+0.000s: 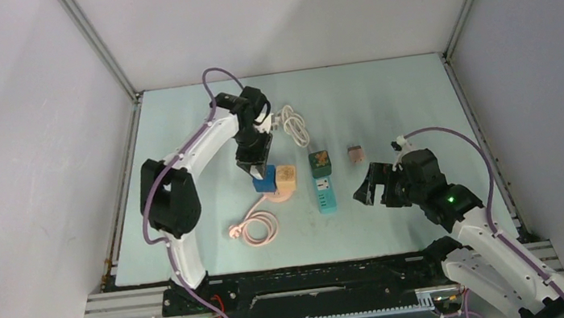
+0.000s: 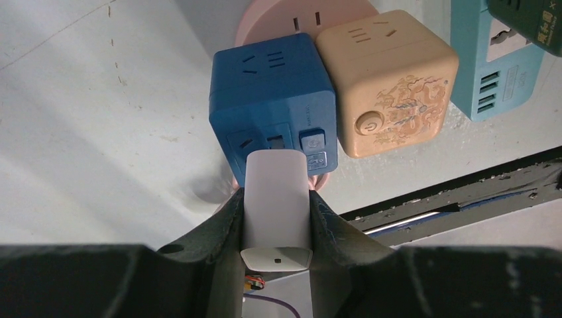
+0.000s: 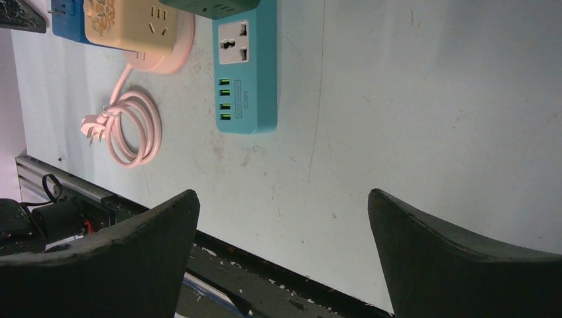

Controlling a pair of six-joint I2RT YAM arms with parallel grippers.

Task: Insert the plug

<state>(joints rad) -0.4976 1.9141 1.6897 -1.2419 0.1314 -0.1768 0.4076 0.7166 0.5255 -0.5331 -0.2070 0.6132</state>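
Note:
My left gripper [image 2: 276, 197] is shut on a white plug [image 2: 277, 173], which stands between the two black fingers. The plug's front end meets the near face of a blue cube socket [image 2: 272, 99], and its prongs are hidden. In the top view the left gripper [image 1: 257, 166] points down right over the blue cube [image 1: 265, 183]. A white cable [image 1: 295, 125] lies coiled on the table nearby. My right gripper [image 3: 281, 199] is open and holds nothing; it hovers over bare table right of the sockets [image 1: 372, 188].
A beige cube socket [image 2: 391, 79] touches the blue one, both on a pink round base [image 1: 282, 195] with a coiled pink cable [image 1: 259, 228]. A teal power strip [image 1: 325, 192] carries a green cube [image 1: 320, 162]. A small pinkish block [image 1: 356, 153] lies farther right.

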